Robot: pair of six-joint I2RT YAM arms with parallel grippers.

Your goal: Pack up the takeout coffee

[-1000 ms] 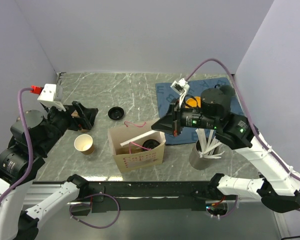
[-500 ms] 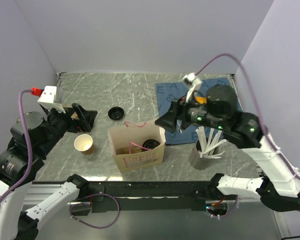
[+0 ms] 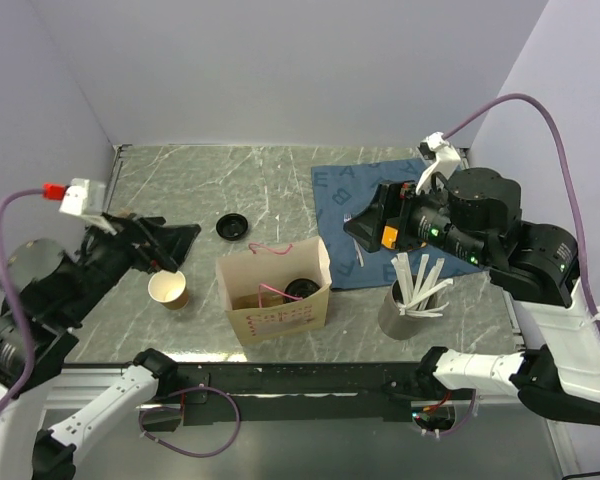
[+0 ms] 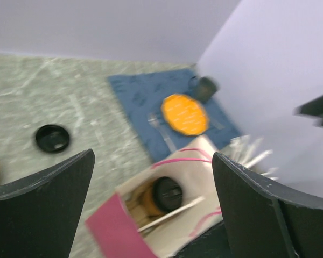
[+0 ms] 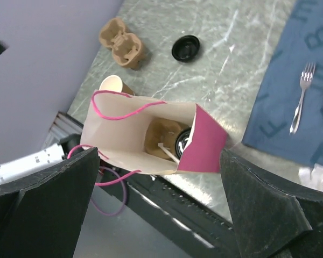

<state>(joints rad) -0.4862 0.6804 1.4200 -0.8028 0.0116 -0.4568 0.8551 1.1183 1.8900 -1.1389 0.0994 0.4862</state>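
From above: shows the paper bag upright at the near middle of the table, the takeout coffee inside it toward the right wall, black lid up. Places the left gripper near the open cup left of the bag, and the right gripper over the blue mat — both apart from the bag.

From the left wrist: shows fingers spread wide with nothing between, the takeout coffee down in the bag beside a white stick.

From the right wrist: looks straight into the bag — jaws fully parted and empty, the takeout coffee at the bottom.
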